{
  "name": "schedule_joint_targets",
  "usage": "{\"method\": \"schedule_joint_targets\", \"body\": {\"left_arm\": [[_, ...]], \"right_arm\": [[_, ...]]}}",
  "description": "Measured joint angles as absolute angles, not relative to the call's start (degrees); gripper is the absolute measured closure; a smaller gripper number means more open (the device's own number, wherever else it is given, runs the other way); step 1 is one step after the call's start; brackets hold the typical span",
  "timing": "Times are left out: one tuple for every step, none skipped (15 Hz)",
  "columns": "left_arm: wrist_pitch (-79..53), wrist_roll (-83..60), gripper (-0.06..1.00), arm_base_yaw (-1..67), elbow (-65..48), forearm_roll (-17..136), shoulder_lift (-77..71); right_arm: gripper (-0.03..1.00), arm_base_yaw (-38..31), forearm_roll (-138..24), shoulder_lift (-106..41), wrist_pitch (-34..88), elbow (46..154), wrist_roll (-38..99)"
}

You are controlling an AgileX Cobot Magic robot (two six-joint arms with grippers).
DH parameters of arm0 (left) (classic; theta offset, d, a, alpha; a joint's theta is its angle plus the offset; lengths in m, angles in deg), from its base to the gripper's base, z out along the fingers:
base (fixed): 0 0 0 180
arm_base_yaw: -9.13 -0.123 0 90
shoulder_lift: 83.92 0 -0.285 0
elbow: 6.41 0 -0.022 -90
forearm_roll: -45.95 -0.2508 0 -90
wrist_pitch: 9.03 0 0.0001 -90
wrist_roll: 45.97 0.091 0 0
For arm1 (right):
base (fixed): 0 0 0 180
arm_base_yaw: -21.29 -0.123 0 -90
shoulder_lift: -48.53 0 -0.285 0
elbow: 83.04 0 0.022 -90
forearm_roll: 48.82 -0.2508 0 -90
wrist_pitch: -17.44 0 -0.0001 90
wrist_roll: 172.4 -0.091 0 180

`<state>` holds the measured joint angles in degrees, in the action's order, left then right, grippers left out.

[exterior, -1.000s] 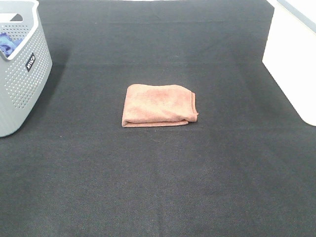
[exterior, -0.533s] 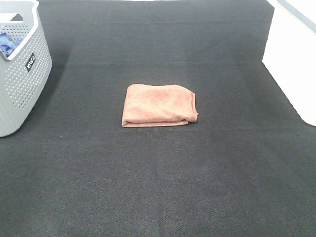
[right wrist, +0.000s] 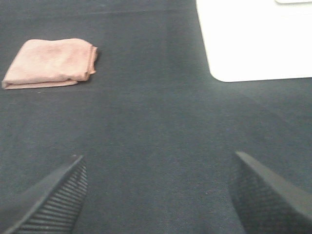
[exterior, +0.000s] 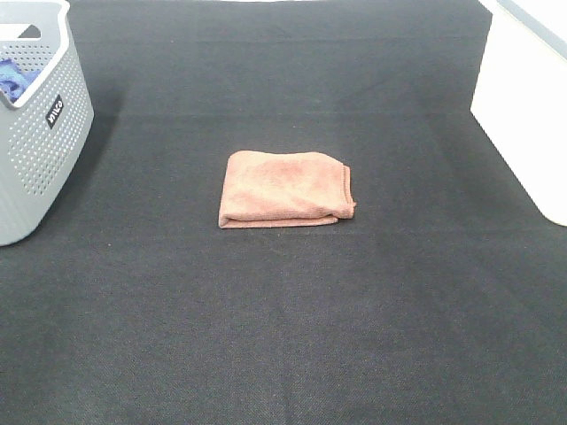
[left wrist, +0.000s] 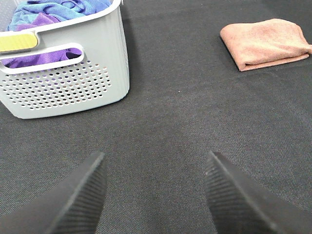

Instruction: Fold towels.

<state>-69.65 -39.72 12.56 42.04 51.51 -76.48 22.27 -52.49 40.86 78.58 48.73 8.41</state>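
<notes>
A folded salmon-pink towel [exterior: 285, 189] lies flat on the black table cloth in the middle of the exterior high view. It also shows in the left wrist view [left wrist: 264, 43] and in the right wrist view [right wrist: 50, 63]. My left gripper [left wrist: 155, 192] is open and empty, high over the cloth, well short of the towel and beside the basket. My right gripper [right wrist: 156, 195] is open and empty over bare cloth, far from the towel. Neither arm shows in the exterior high view.
A grey perforated basket [exterior: 40, 133] stands at the far left, holding blue and purple towels [left wrist: 46, 14]; it also shows in the left wrist view [left wrist: 73, 83]. A white box [exterior: 527, 106] stands at the right edge and in the right wrist view [right wrist: 253, 39].
</notes>
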Motion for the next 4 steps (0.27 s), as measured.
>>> {"method": "schedule_joint_targets", "body": {"left_arm": [[-69.65,-39.72,0.37,12.56,42.04,51.51,-76.48],[-69.65,-39.72,0.37,12.56,42.04,51.51,-76.48],[-69.65,-39.72,0.37,12.56,42.04,51.51,-76.48],[-69.65,-39.72,0.37,12.56,42.04,51.51,-76.48]], "right_arm": [[0.21,22.27,-52.49,40.86,78.58,48.73,8.41],[0.21,22.21,-52.55,40.86,78.58,48.73,8.41],[0.21,22.15,-52.55,40.86,78.58,48.73,8.41],[0.21,22.09,-52.6,40.86,78.58,48.73,8.41]]}}
